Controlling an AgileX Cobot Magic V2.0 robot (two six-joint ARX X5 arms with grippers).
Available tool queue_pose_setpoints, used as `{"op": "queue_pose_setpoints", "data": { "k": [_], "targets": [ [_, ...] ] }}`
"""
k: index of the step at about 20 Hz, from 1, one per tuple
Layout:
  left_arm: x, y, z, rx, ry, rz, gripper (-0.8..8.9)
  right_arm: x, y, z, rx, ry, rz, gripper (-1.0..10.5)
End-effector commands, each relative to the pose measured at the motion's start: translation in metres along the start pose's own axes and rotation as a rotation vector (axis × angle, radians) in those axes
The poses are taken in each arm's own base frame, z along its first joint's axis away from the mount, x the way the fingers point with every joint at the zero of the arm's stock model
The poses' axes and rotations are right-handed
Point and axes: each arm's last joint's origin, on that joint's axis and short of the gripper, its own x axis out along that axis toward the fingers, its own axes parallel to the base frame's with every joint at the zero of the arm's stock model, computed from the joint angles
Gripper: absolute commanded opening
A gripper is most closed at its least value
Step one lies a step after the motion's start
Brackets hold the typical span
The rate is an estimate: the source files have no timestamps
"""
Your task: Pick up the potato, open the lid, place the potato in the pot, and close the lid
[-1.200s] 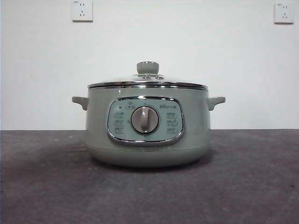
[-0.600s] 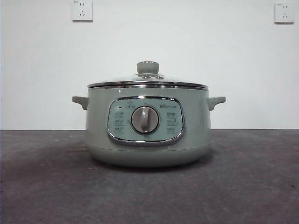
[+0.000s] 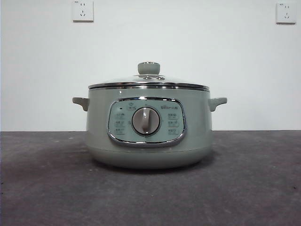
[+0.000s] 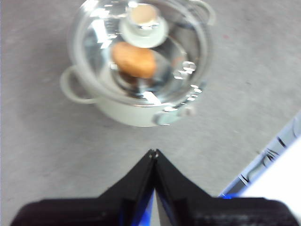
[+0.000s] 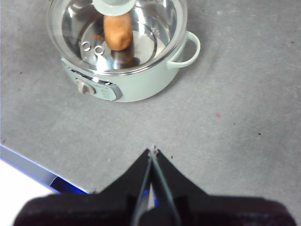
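Note:
The sage-green pot (image 3: 148, 127) stands in the middle of the grey table, its dial facing the front camera. The glass lid (image 3: 148, 81) with its green knob sits shut on the pot. Both wrist views look down through the lid and show the orange-brown potato (image 4: 134, 59) (image 5: 117, 31) lying inside the pot (image 4: 141, 110) (image 5: 136, 87). My left gripper (image 4: 154, 151) is shut and empty, high above the table beside the pot. My right gripper (image 5: 152, 150) is shut and empty, also high and off to the pot's other side. Neither arm shows in the front view.
Two wall sockets (image 3: 83, 10) (image 3: 286, 12) sit on the white wall behind. The table's edge with a blue strip shows in the left wrist view (image 4: 263, 157) and the right wrist view (image 5: 33, 169).

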Motion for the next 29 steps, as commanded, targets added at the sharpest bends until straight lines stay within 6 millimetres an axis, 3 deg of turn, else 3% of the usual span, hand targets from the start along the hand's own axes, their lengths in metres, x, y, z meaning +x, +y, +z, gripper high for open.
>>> {"op": "queue_pose_setpoints", "data": {
  "k": [1, 4, 8, 12, 15, 21, 29],
  "targets": [
    [-0.003, 0.007, -0.008, 0.032, -0.075, 0.036, -0.02, 0.004, 0.000, -0.001, -0.004, 0.037, -0.004, 0.0],
    [0.019, 0.022, -0.041, -0.040, -0.323, 0.072, -0.02, 0.004, 0.000, -0.001, -0.004, 0.037, -0.004, 0.0],
    [0.071, 0.043, -0.126, -0.092, -0.593, 0.205, -0.02, 0.004, 0.000, -0.001, -0.004, 0.038, -0.005, 0.0],
    [0.116, 0.047, -0.208, -0.146, -0.588, 0.315, -0.02, 0.005, 0.001, -0.001, -0.005, 0.041, -0.005, 0.0],
    [0.142, 0.048, -0.243, -0.208, -0.587, 0.338, -0.02, 0.006, 0.001, 0.000, -0.005, 0.044, -0.005, 0.0],
    [0.154, 0.048, -0.265, -0.230, -0.654, 0.414, -0.02, 0.006, 0.001, 0.000, -0.005, 0.044, -0.005, 0.0],
    [0.153, 0.051, -0.266, -0.237, -0.673, 0.504, -0.02, 0.006, 0.001, 0.000, -0.005, 0.044, -0.005, 0.0]
  ]
}}
